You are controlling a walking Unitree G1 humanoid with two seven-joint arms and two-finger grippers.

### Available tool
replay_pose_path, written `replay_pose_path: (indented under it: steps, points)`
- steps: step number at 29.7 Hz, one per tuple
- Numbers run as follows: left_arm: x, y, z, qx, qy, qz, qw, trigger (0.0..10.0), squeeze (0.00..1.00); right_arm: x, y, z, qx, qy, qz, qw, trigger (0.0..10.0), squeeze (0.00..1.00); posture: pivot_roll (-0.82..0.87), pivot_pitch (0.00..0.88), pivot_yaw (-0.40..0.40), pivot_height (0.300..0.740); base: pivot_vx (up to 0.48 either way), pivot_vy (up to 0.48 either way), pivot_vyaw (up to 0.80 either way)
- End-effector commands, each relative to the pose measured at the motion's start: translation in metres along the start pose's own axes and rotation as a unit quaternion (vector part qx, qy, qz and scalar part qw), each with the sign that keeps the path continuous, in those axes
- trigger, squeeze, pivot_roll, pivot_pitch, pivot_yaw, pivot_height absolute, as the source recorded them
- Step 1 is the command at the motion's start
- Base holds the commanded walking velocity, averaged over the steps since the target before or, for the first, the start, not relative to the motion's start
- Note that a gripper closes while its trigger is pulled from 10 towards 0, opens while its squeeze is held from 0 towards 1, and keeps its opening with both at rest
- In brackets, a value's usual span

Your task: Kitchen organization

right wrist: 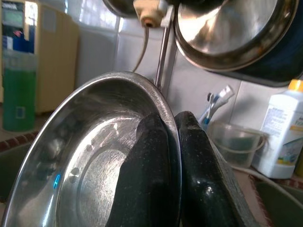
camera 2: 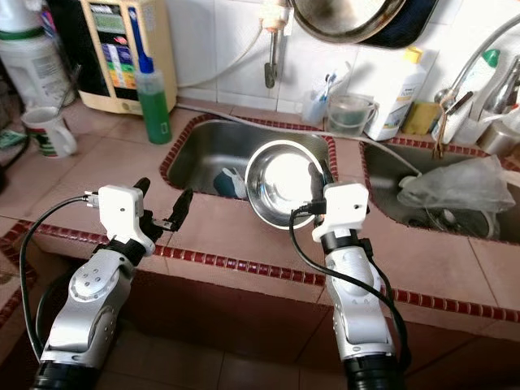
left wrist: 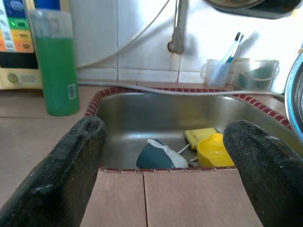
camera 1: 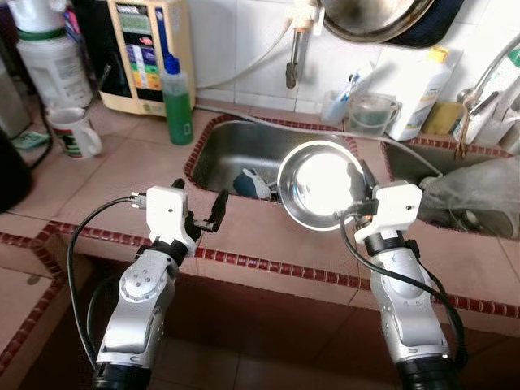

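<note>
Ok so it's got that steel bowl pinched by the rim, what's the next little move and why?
Probably lower the steel bowl down into the sink. The right tool is shut on its rim, the bowl stands tilted above the sink's edge, and the open left tool hovers empty nearby.

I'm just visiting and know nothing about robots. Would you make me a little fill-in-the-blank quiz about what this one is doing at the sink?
1. The right gripper pinches the rim of a shiny steel ____.
2. The left gripper holds nothing; its fingers are ____.
3. The tall bottle on the counter behind the left gripper holds ____ liquid.
4. Down in the sink, beside the sponge, lies a small ____ cup.

Missing words: bowl; open; green; yellow
</note>
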State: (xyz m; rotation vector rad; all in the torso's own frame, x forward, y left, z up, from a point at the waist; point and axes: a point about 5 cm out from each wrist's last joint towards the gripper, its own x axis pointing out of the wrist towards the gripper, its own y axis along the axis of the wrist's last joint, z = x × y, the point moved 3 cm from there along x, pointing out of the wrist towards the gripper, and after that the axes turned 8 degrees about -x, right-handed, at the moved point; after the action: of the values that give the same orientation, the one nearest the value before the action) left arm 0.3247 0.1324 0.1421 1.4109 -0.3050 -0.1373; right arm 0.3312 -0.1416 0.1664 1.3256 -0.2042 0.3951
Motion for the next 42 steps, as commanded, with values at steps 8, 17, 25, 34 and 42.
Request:
replay_pose_path:
  steps: [8,17,25,34,42]
  points:
    - [0.003,0.006,0.004,0.003,-0.005,0.01,1.0,10.0,0.0,0.004,0.003,0.006,-0.003,-0.008,0.008,1.0,10.0,0.0,0.0,0.0,-0.043,0.74,0.368,0.0,0.0]
    - [0.004,0.006,0.003,0.001,-0.003,0.01,1.0,10.0,0.0,0.004,0.003,0.005,-0.003,-0.007,0.008,1.0,10.0,0.0,0.0,0.0,-0.045,0.74,0.372,0.0,0.0]
    - [0.002,0.008,0.009,-0.024,-0.02,0.019,0.999,10.0,0.0,0.004,0.001,0.006,-0.004,-0.005,0.004,1.0,10.0,0.0,0.0,0.0,-0.048,0.74,0.165,0.0,0.0]
    - [-0.007,0.01,0.033,0.03,-0.117,0.014,0.993,10.0,0.0,0.01,-0.007,0.01,-0.014,0.0,-0.011,1.0,10.0,0.0,0.01,0.0,-0.049,0.74,0.0,0.0,0.0]
    - [-0.023,0.002,0.06,0.044,-0.205,-0.013,0.978,10.0,0.0,0.022,-0.016,0.016,-0.016,0.004,-0.028,0.999,10.0,0.0,0.01,0.002,-0.039,0.74,0.0,0.0,0.0]
